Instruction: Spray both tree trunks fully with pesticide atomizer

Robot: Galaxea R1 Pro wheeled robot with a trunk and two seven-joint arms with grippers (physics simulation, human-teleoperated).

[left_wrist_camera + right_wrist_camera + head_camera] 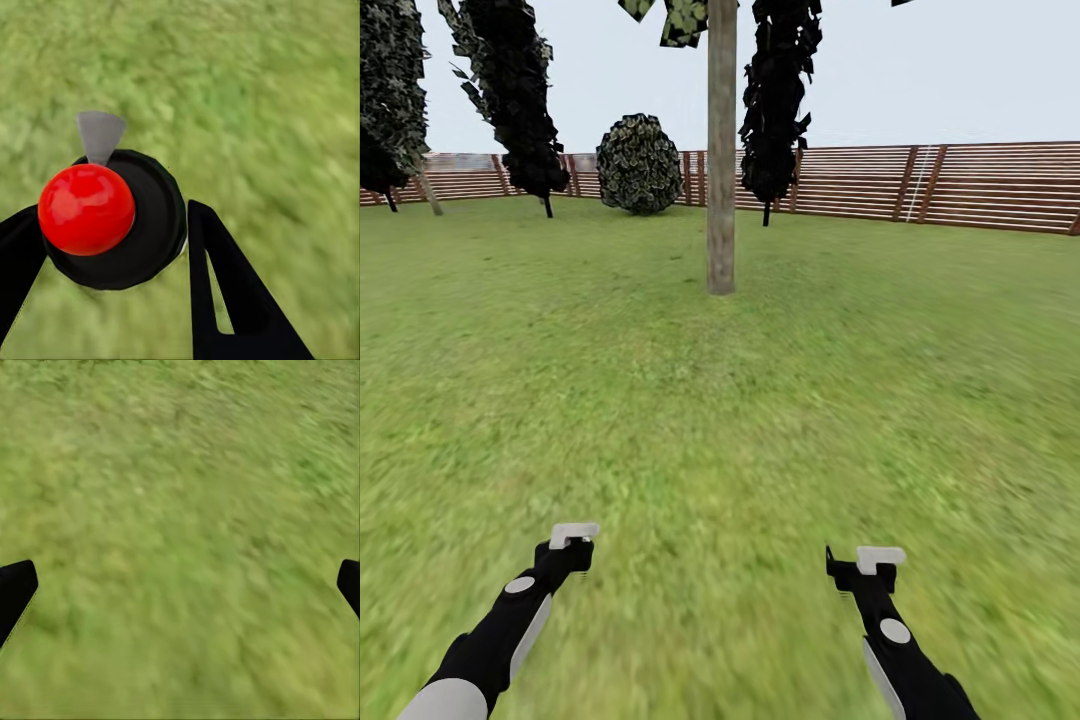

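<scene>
In the left wrist view a dark round atomizer point(146, 225), seen from above with a red ball cap point(86, 208) and a grey nozzle point(99, 135), sits between my left gripper's black fingers point(225, 292), which press on both its sides above the grass. My left gripper point(570, 548) hovers low over the lawn point(720, 420); the bottle itself is hidden there. My right gripper point(865, 565) is open, its fingertips point(15, 589) wide apart over bare grass. A tall tree trunk point(721, 150), straight and grey-brown, stands ahead at some distance, its leaves point(682, 18) high up.
A brown slatted fence point(920, 185) runs along the back of the lawn. In front of it stand a round dark bush point(640, 163) and dark distant trees point(510, 90) point(775, 100). At far left a thin leaning trunk point(430, 192) rises from the grass.
</scene>
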